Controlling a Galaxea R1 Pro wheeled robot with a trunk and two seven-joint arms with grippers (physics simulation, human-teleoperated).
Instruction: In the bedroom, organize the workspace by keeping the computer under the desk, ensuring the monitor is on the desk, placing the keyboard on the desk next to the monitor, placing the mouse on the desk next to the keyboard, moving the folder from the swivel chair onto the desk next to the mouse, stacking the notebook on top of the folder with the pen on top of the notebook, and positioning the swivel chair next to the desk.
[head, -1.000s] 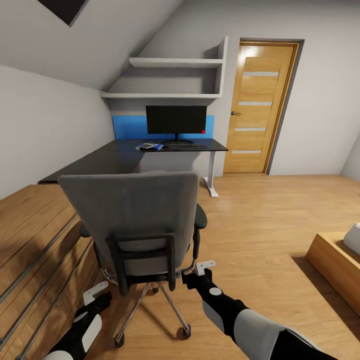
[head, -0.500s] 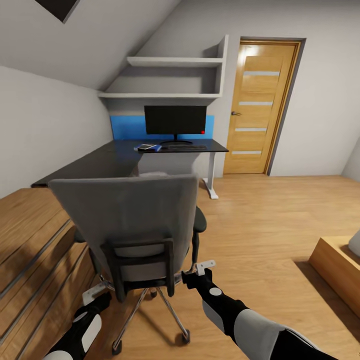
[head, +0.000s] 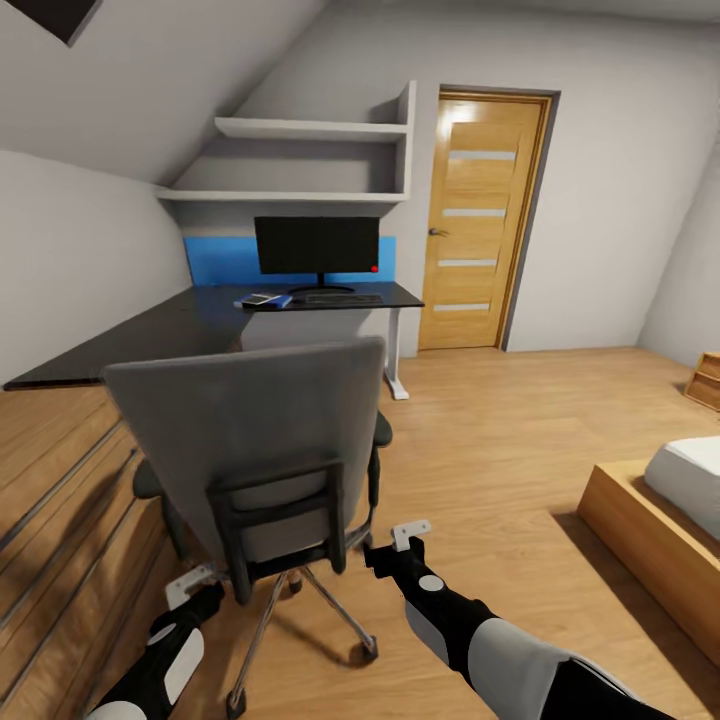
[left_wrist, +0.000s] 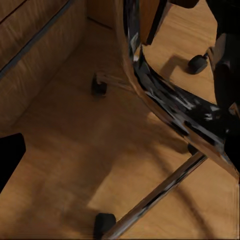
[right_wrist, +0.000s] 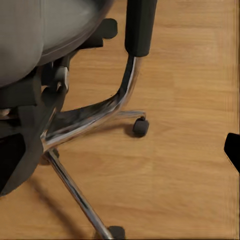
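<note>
The grey swivel chair (head: 255, 440) stands with its back to me, right in front of both grippers. My left gripper (head: 193, 590) hangs open low by the chair's chrome base (left_wrist: 165, 100). On the chair's other side, my right gripper (head: 402, 545) is open near the armrest post (right_wrist: 140, 25), holding nothing. Further off, the black desk (head: 190, 325) carries the monitor (head: 317, 245), the keyboard (head: 343, 298) and a blue stack of folder and notebook (head: 266, 299). Mouse and pen are too small to tell. The chair back hides its seat and the space under the desk.
A wooden door (head: 480, 220) stands right of the desk, with white shelves (head: 300, 130) above it. A wooden chest of drawers runs along my left. A bed in a wooden frame (head: 655, 520) sits at the right. Open wood floor (head: 500, 430) lies between chair and bed.
The whole view has swung right: desk, monitor and door sit further left, and more of the bed shows. The chair keeps its place in front of the grippers, which look unchanged.
</note>
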